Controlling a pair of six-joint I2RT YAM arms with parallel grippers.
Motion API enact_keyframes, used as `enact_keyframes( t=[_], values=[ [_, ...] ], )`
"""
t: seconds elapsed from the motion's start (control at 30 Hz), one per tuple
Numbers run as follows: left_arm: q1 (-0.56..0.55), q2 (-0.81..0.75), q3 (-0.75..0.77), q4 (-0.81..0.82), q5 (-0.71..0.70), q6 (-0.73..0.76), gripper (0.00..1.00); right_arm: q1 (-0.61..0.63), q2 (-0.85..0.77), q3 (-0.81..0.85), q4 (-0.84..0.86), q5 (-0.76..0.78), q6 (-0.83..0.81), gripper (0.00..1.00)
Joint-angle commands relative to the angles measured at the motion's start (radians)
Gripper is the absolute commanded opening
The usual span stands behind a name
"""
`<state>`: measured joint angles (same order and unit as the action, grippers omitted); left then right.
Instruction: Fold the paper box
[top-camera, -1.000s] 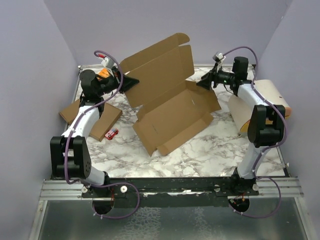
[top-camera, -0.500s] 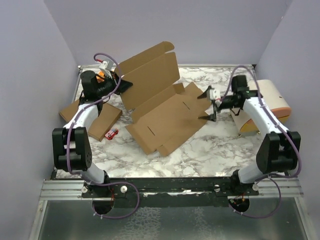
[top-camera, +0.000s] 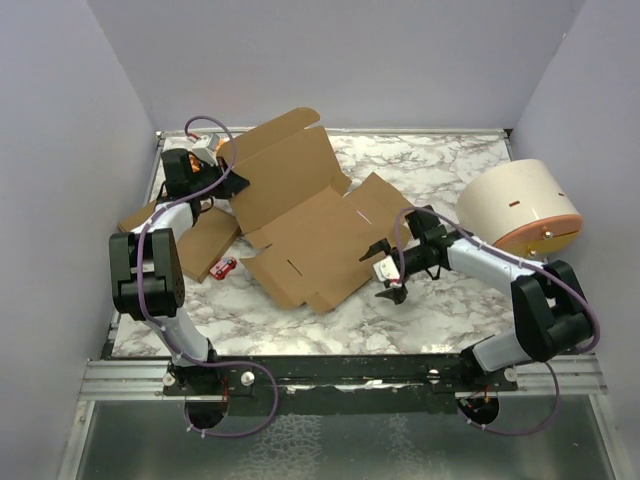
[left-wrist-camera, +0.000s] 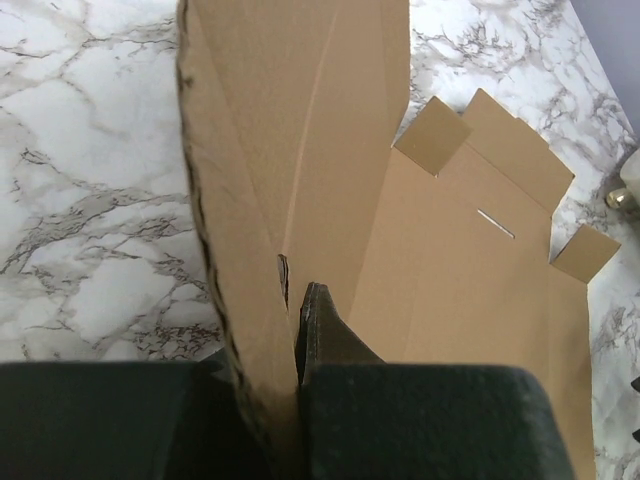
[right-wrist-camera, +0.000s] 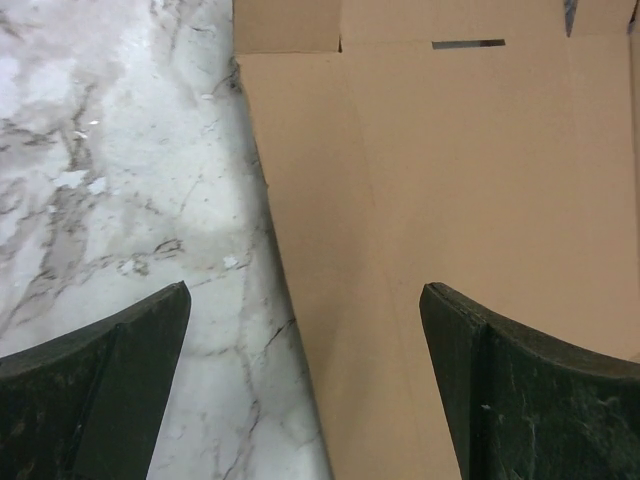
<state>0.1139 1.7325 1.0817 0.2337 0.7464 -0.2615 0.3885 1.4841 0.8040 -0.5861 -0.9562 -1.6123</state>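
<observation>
We log the left end effector (top-camera: 232, 180) pinching the brown cardboard sheet (top-camera: 310, 230) by its raised flap; the right end effector (top-camera: 384, 271), spread, faces its right edge.

You have a white marble table (top-camera: 440, 300) with lilac walls (top-camera: 60, 150) around it. On its left side lies a flat brown cardboard piece (top-camera: 208, 240), and a small red thing (top-camera: 224, 266) sits just beside its near edge. At the right edge sits a cream round drum (top-camera: 515, 205) with an orange rim.

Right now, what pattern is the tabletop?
The tabletop is white marble with grey veins, clearest in the left wrist view.
</observation>
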Motion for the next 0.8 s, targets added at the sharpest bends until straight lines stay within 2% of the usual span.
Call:
enact_keyframes(
  t=[0.0,0.17,0.3,0.57,0.67,0.77],
  values=[
    [0.004,0.016,0.02,-0.054,-0.012,0.033,0.0,0.047,-0.024,-0.078,0.304,0.113,0.057,0.99],
    [0.004,0.019,0.02,-0.045,0.01,0.021,0.0,0.079,-0.013,-0.119,0.308,0.121,-0.024,0.97],
    [0.007,0.03,0.029,-0.049,0.03,0.01,0.0,0.12,-0.014,-0.182,0.453,0.178,0.029,0.93],
    [0.015,0.046,0.033,-0.051,0.064,-0.007,0.0,0.162,0.008,-0.251,0.731,0.285,0.106,0.76],
    [0.014,0.044,0.032,-0.043,0.077,-0.007,0.0,0.162,0.007,-0.254,0.752,0.304,0.108,0.67],
    [0.016,0.035,0.019,0.01,0.122,-0.032,0.0,0.163,0.003,-0.235,0.7,0.296,0.093,0.58]
  ],
)
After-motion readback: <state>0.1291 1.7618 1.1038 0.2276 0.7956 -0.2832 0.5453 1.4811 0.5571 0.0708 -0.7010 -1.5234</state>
